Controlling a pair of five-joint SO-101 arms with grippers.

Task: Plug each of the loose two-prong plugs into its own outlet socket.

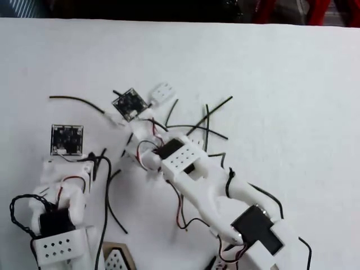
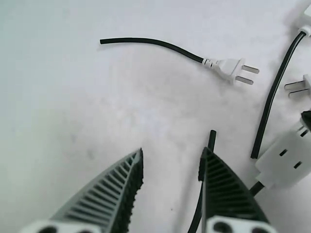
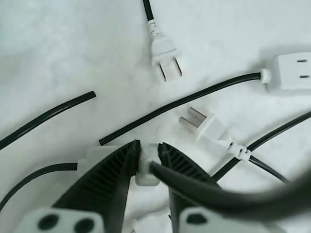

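My right gripper (image 3: pixel 149 144) is shut on a white plug whose black cord trails toward the camera; an outlet socket (image 2: pixel 284 160) on the table shows its slots in the left wrist view. Just beyond it lie two loose white two-prong plugs (image 3: pixel 165 51) (image 3: pixel 206 126) and a second socket (image 3: pixel 294 73) on its cord. My left gripper (image 2: pixel 172 151) stands open over bare table, holding nothing, with a short black cord beside one finger (image 2: pixel 221 189). A plug on a curved cord (image 2: pixel 228 68) lies farther out. In the high view the right arm (image 1: pixel 180 160) reaches into the cord tangle.
Several loose black cords (image 1: pixel 205 126) cross the middle of the white table (image 1: pixel 281 84). Two black-and-white patterned squares (image 1: pixel 67 139) (image 1: pixel 130 104) sit near the arms. The left arm (image 1: pixel 62 191) stands at the near left. Open table spreads to the right and far side.
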